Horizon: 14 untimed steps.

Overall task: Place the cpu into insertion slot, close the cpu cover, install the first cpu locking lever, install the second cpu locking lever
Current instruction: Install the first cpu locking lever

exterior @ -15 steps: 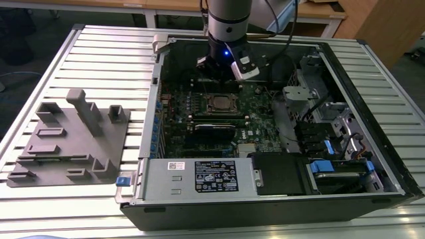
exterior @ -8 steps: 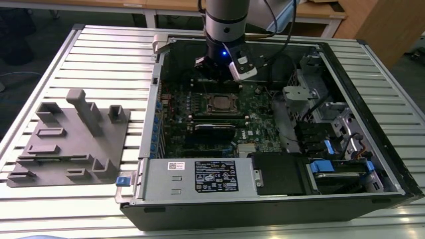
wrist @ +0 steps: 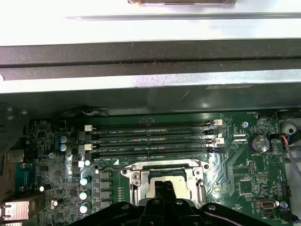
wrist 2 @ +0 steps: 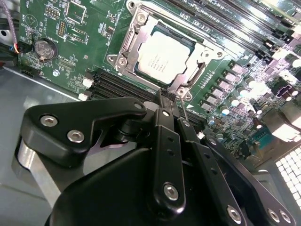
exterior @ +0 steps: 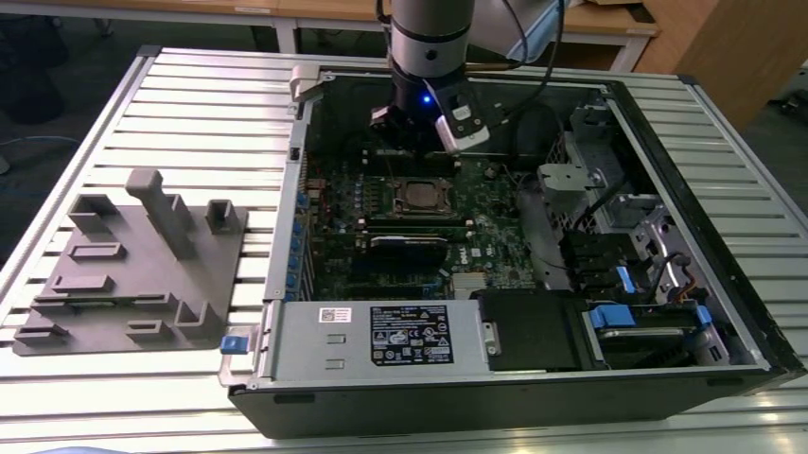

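Within silvery square cpu cover (wrist 2: 133,40), flat cpu (wrist 2: 162,59)

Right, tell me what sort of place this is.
Probably a robotics lab or workshop bench: an opened computer case sits on a slatted metal table, a robot arm hangs over its motherboard, and wooden desks stand behind.

Grey fixture block (exterior: 132,260) on slatted table (exterior: 189,104); coin battery (wrist 2: 45,48).

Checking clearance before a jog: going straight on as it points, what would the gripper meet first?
Probably the near corner of the cpu cover framing the cpu; the gripper points there in the second wrist view, though depth is unclear.
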Each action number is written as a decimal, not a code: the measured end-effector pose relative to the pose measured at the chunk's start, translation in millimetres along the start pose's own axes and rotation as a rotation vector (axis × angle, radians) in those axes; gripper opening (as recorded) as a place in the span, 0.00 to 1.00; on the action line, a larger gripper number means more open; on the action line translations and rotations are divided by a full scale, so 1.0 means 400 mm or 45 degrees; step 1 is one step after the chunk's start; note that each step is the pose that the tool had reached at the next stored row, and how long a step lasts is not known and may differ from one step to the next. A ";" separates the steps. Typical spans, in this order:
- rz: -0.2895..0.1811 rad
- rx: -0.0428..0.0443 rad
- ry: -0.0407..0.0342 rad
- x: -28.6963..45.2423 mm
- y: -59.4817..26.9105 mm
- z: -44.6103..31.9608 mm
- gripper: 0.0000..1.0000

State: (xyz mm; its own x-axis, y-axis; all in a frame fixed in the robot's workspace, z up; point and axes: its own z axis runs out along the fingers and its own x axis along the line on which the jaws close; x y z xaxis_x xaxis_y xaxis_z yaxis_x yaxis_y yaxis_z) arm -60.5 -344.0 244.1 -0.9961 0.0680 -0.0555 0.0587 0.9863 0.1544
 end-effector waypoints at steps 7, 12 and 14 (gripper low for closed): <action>0.000 0.000 0.0002 0.000 0.000 -0.001 0.11; 0.000 0.000 0.0002 0.000 0.000 -0.002 0.11; 0.000 0.000 0.0002 0.000 0.000 -0.002 0.11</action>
State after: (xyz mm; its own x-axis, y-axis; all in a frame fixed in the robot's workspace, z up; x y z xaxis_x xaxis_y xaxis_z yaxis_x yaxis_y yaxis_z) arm -60.5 -344.0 244.9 -0.9961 0.0680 -0.0554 0.0587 0.9863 0.1542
